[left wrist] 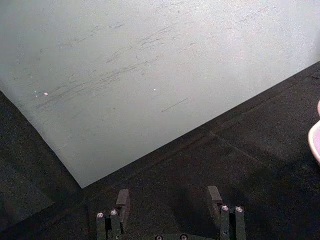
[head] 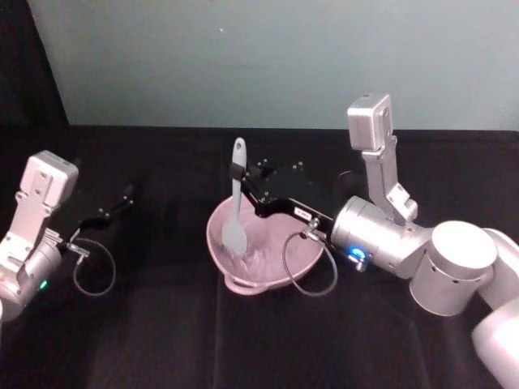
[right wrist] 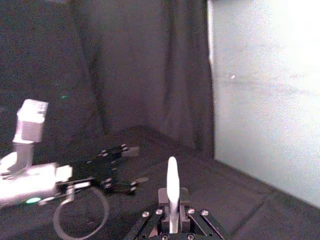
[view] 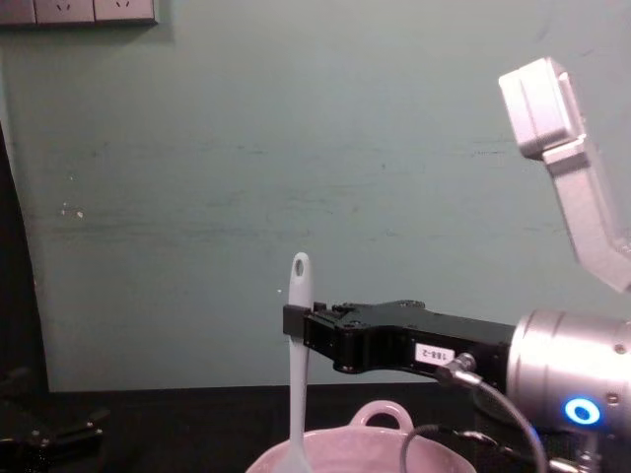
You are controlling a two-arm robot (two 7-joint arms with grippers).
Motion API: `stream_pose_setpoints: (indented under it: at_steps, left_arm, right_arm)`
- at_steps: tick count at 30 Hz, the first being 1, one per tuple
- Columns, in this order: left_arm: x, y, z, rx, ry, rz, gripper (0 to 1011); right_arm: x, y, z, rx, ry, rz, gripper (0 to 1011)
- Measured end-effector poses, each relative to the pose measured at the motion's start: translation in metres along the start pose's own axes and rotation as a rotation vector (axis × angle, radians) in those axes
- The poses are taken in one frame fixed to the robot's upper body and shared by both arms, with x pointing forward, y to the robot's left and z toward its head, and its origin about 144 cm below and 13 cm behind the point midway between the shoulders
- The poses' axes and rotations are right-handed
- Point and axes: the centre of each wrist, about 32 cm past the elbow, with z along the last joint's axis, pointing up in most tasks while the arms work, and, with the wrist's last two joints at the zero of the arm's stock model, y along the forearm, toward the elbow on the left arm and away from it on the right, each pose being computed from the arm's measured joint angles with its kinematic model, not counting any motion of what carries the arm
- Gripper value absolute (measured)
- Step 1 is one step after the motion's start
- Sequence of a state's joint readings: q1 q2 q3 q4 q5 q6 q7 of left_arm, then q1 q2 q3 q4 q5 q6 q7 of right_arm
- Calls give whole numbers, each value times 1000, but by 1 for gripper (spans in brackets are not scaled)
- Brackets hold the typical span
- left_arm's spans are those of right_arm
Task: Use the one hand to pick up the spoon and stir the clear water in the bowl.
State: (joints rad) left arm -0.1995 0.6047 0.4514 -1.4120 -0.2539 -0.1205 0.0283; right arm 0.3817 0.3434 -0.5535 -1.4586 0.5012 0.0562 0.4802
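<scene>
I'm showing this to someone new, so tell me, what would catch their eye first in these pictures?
The white spoon stands upright at the middle of the black table, its blade down in the pale pink bowl. The right pincer reaches in from the right and is shut on its handle. The left pincer is open at the far left, apart from the bowl.

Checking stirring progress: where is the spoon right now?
Head view, centre: the spoon stands upright, blade in the pink bowl, handle clamped by the right gripper; the left gripper sits parked far left.
</scene>
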Motion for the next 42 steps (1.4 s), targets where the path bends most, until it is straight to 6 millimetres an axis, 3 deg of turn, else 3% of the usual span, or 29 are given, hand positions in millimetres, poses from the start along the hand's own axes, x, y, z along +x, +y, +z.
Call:
stream_pose_setpoints:
  at_steps: [11,23,33,38,42]
  left_arm:
    - [0,0,0,0,0,0,1011]
    - [0,0,0,0,0,0,1011]
    - [0,0,0,0,0,0,1011]
    - [0,0,0,0,0,0,1011]
    - [0,0,0,0,0,0,1011]
  right_arm:
    - [13,11,-9,55,-113,-170,111]
    - [24,-19,-5,21,-158,-237,111]
    - [4,-47,6,21,-96,-141,111]
    - [-8,-47,3,17,-51,-93,111]
    - [-14,-35,-4,13,-17,-74,111]
